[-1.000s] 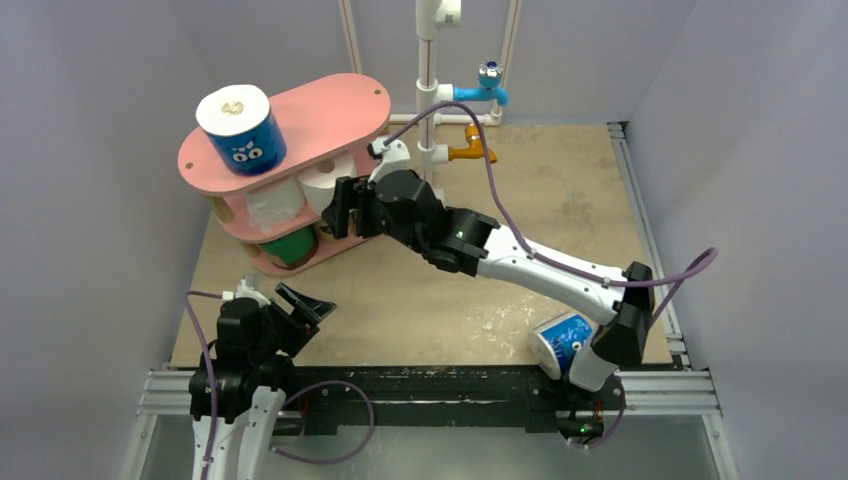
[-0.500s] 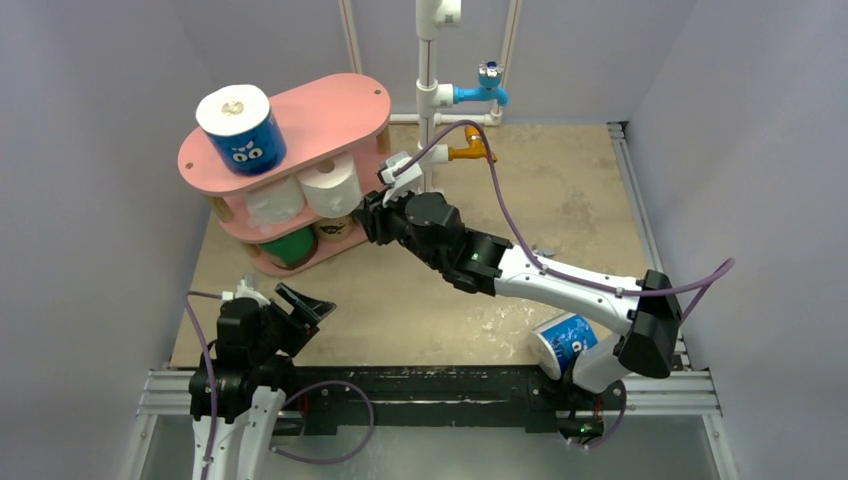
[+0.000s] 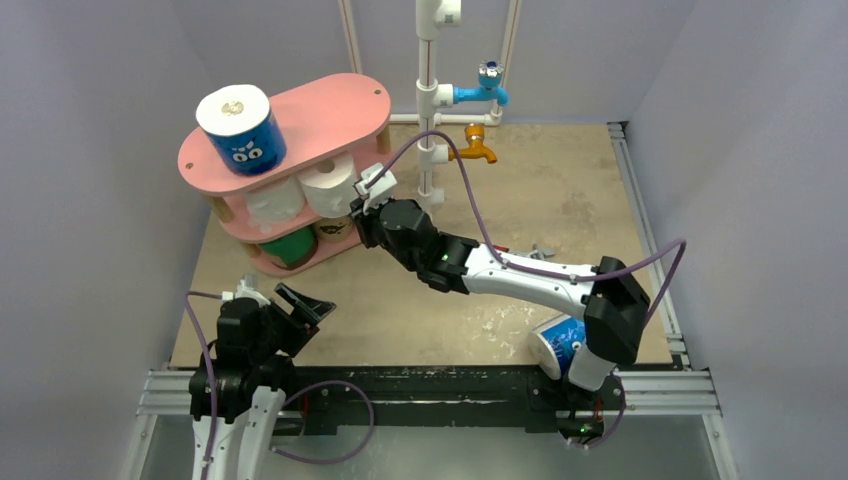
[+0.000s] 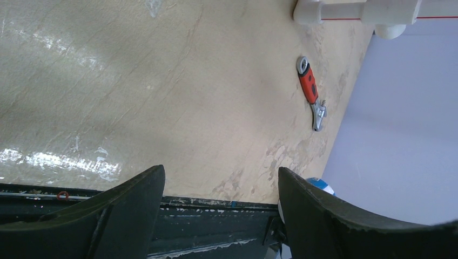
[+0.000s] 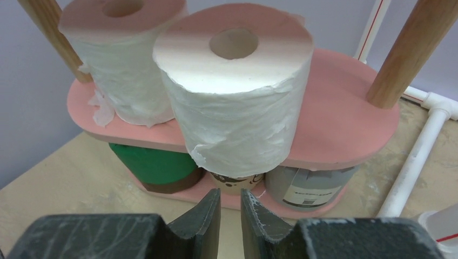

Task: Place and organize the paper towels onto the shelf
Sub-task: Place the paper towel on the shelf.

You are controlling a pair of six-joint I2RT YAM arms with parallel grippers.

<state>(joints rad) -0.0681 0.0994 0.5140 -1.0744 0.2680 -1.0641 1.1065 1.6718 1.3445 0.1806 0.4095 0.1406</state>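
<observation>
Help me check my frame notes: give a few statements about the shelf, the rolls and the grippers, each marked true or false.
1. The shelf's top tier holds one blue printed roll. True.
2. Three bare rolls stand on the middle tier. False: two white rolls stand there.
3. The left gripper is open with nothing between its fingers. True.
4. The right gripper grips a roll. False: its fingers are almost together and empty, in front of the shelf.
5. A second blue printed roll sits off the shelf, at the table's near edge. True.
</observation>
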